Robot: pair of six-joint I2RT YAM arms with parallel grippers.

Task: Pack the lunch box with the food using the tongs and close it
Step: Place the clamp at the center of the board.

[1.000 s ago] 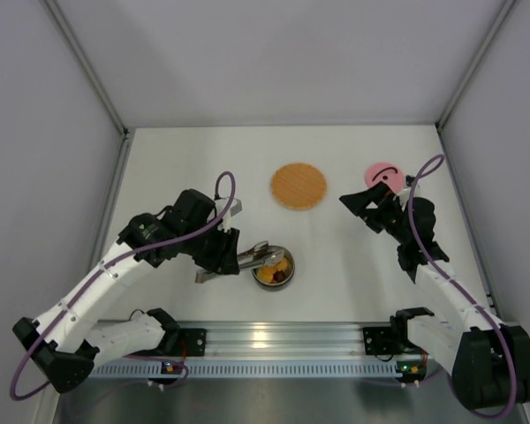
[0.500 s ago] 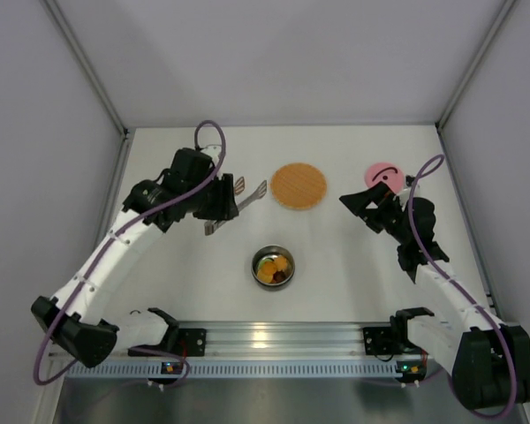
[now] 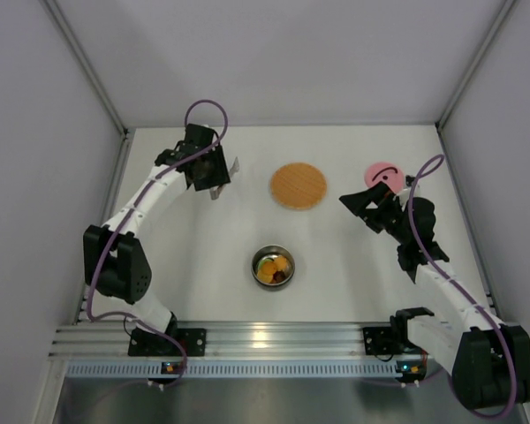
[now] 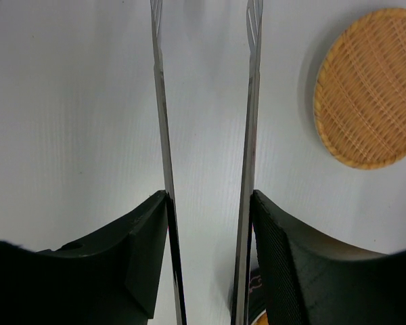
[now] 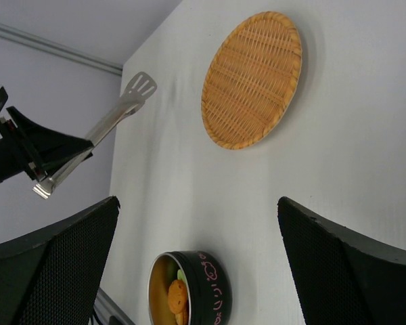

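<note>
- Top external view had the left tool (image 3: 215, 175) at the far-left back of the counter (image 3: 353, 283), pinched partway shut on the tongs (image 5: 111, 122). Left wrist view showed both tong arms sprung apart between its fingers (image 4: 135, 244). The tong tips carried nothing in the right wrist view.
- That grip sat on thin, slick metal (with the spring pushing outward), so a loosened pinch could have let the tongs twist or drop.
- The tongs looked to be clear of the counter. My guess was that a drop from there would have bounced them toward the woven plate (image 3: 298, 186).
- The uncovered lunch box (image 3: 273, 266) sat centre-front with the food (image 3: 275, 270) inside. The woven plate looked bare, so I judged packing done and closing left.
- Right tool (image 3: 357, 207) was spread wide and held nothing, with the pink lid (image 3: 384, 174) near it, just behind and to its right.
- The lid lay flat toward the right wall with only a thin rim to pinch. That meant an easy miss, or a nudge that slid it away.
- The lunch box looked light and nothing braced it, so an off-centre lid could have shoved or tipped it and spilled the food.
- Pieces piled high might also have kept the lid from seating.
</note>
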